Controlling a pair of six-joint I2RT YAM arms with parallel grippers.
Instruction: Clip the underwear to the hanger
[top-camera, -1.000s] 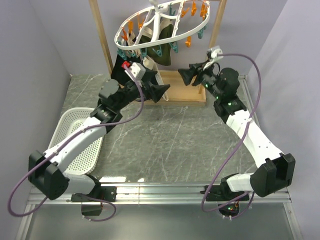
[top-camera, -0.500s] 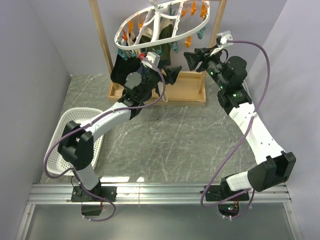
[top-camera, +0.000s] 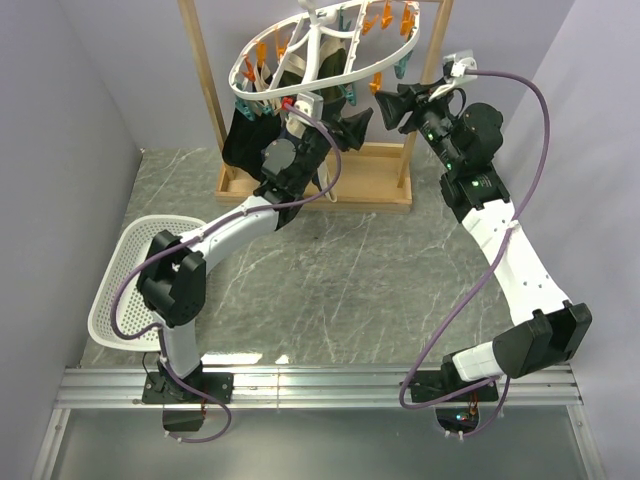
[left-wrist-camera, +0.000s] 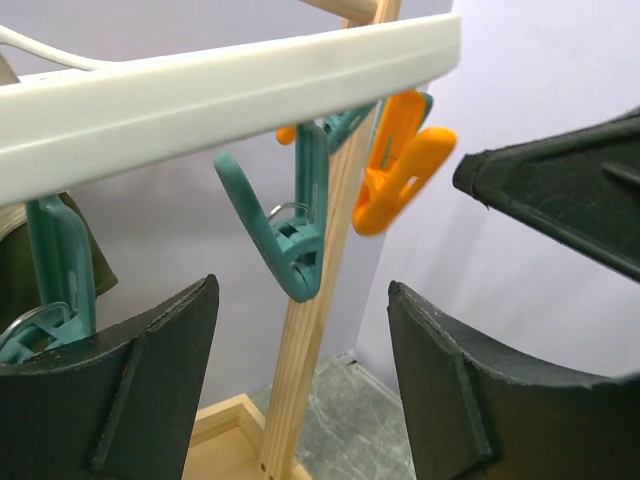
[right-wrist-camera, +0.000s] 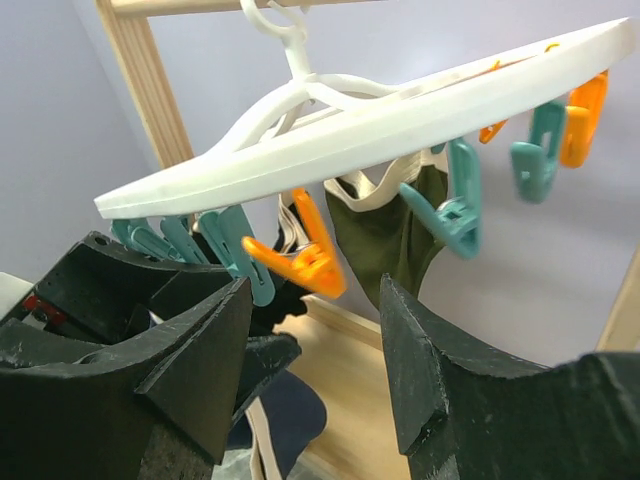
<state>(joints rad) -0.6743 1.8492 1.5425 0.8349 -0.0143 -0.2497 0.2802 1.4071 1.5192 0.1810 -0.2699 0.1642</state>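
**Left to right.** The underwear hangs dark and limp below the left end of the hanger, beside the wooden stand. Within the last second my left gripper has stretched forward high above the table. It now sits under the near rim, fingers wide and empty, with a teal peg between them. My right gripper has risen to face it, less widely spread about an orange peg (nothing held). I judge both arms are placed to work pegs, with the garment in neither grasp.
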